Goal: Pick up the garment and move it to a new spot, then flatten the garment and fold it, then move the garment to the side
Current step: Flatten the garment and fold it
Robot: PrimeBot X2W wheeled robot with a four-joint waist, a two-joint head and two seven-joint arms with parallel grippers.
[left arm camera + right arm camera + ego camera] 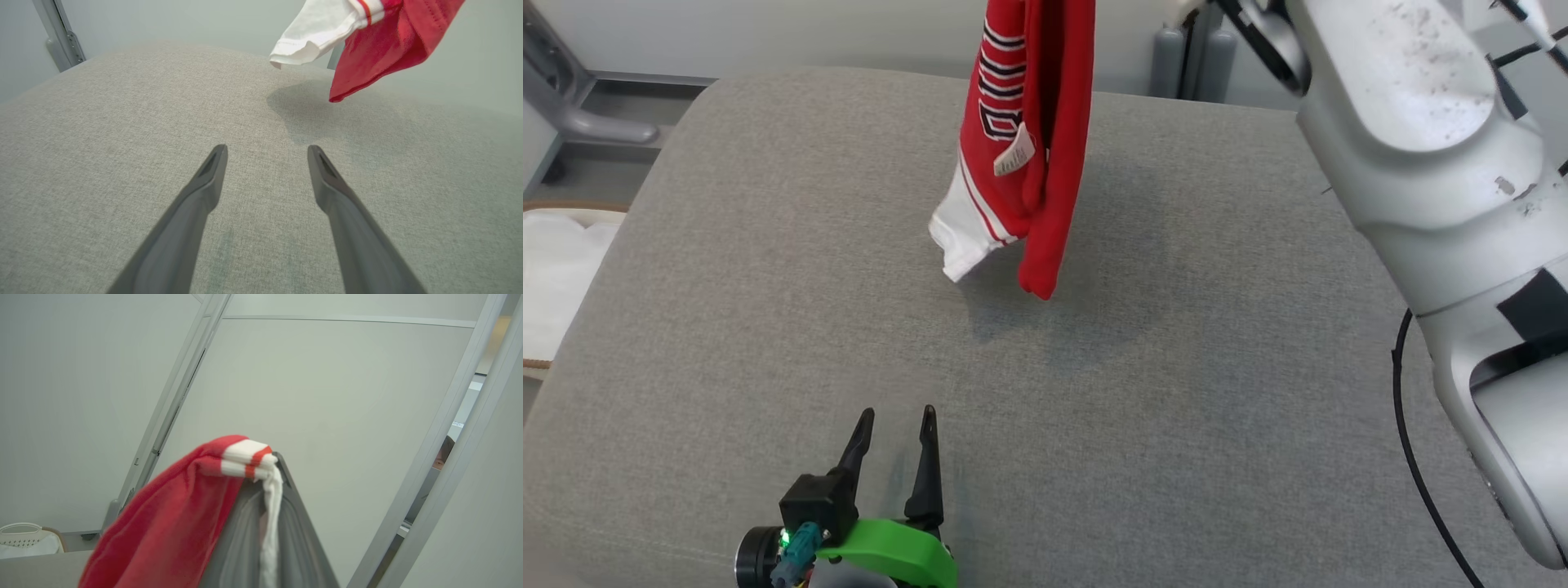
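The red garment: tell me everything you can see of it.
The garment is soft red fabric with a white section edged in red stripes, a black-and-white striped print and a small white label. It hangs bunched and vertical, clear of the grey padded surface, where its shadow falls. The right gripper has its fingers shut on a red-and-white striped edge; nothing else touches it.

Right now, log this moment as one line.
step: pick up | right hand: shut on garment, held high | left hand: open, empty, over grey surface | garment: hanging clear of grey surface, not yet flattened
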